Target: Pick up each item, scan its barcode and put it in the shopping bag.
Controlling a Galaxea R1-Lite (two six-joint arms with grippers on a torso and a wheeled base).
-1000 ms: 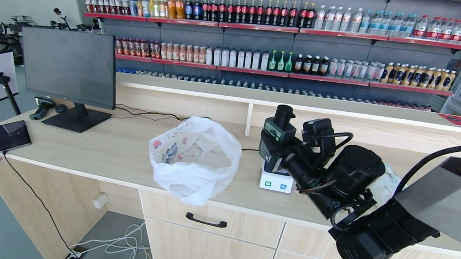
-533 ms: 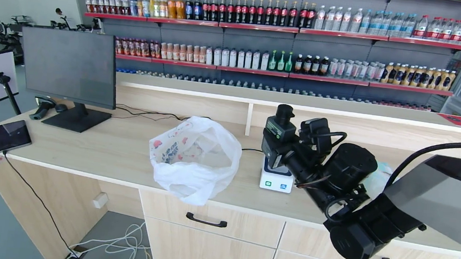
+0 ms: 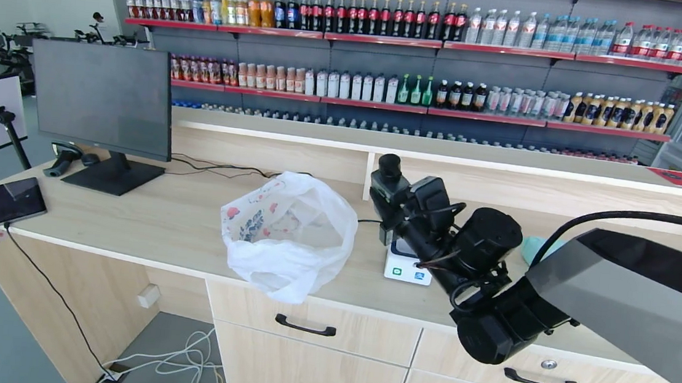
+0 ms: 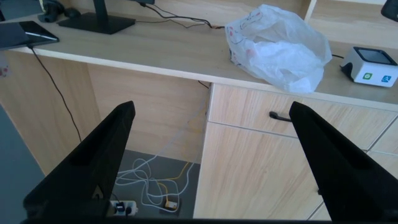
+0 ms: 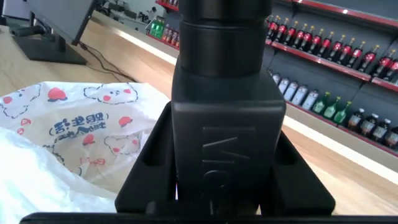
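Locate the right gripper (image 3: pixel 397 206) above the counter (image 3: pixel 178 220), right of the shopping bag (image 3: pixel 287 236). It is clamped on a dark bottle (image 3: pixel 383 186), which stands upright with its round black cap on top. In the right wrist view, the dark bottle (image 5: pixel 225 106) sits between the two fingers (image 5: pixel 152 165) of the right gripper (image 5: pixel 224 180), with the printed side of the shopping bag (image 5: pixel 68 130) just beyond and to the left.

The bottle hangs just above and slightly to the left of the white scanner (image 3: pixel 408 272), which the arm partly covers. The shopping bag rests on the counter near its front edge, with its mouth open.

The left gripper (image 4: pixel 211 109) sits above counter level, in front of the cabinet (image 4: pixel 249 168). You see its fingers (image 4: pixel 99 162) spread wide apart with nothing between them.

A monitor (image 3: pixel 102 99) stands at the far left and a tablet (image 3: pixel 3 204) lies at the near left corner. A teal item (image 3: pixel 532 248) lies right of the arm, mostly hidden.
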